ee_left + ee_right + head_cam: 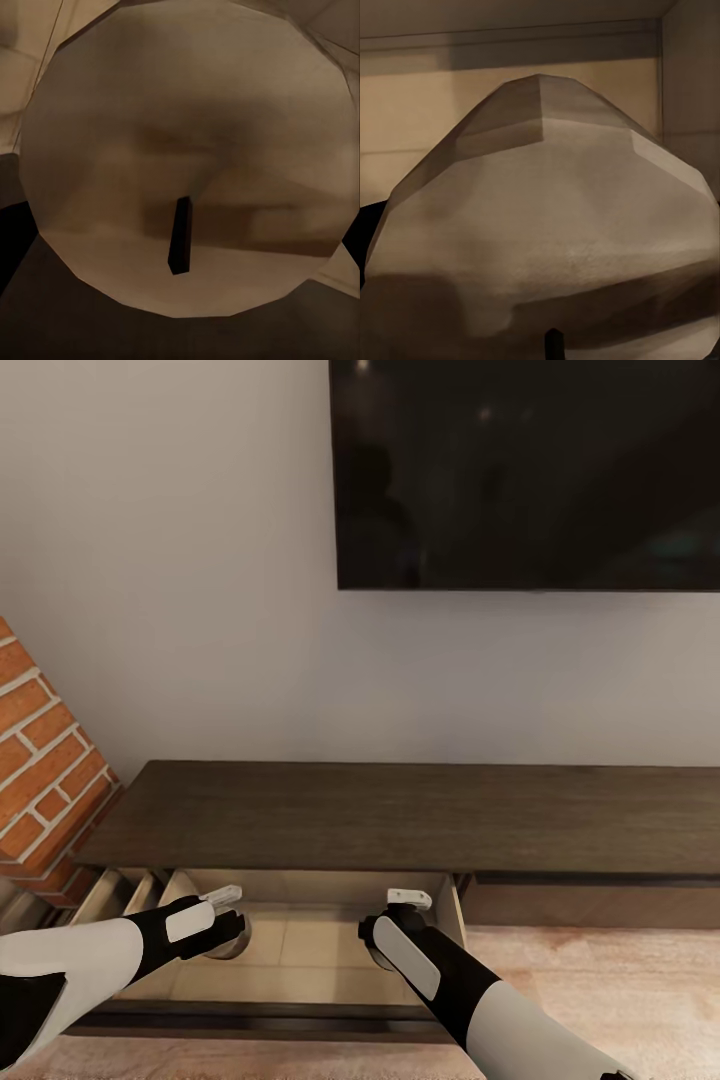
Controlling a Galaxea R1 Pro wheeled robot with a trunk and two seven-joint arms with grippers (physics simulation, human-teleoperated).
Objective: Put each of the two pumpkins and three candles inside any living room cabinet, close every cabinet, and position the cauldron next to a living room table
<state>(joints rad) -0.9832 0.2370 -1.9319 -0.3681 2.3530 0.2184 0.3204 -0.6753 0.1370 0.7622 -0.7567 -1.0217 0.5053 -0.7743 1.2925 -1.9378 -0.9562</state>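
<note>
The long dark brown cabinet (pixel 400 810) stands against the wall, and one drawer (pixel 300 960) is pulled out, showing its pale beige inside. Both my arms reach down into that drawer. My left gripper (pixel 230 932) is over the drawer's left part, shut on a beige candle (pixel 180 150) whose flat top and dark wick (pixel 179 236) face the left wrist camera. My right gripper (pixel 385 935) is by the drawer's right wall, shut on another candle (pixel 540 225), seen close from the side. The fingers themselves are hidden. The pumpkins and cauldron are out of view.
A large black TV (pixel 520 470) hangs on the wall above the cabinet. A red brick wall (pixel 40 760) slants in at the left, right beside the cabinet's end. Light wooden floor (pixel 600 990) lies to the right of the open drawer.
</note>
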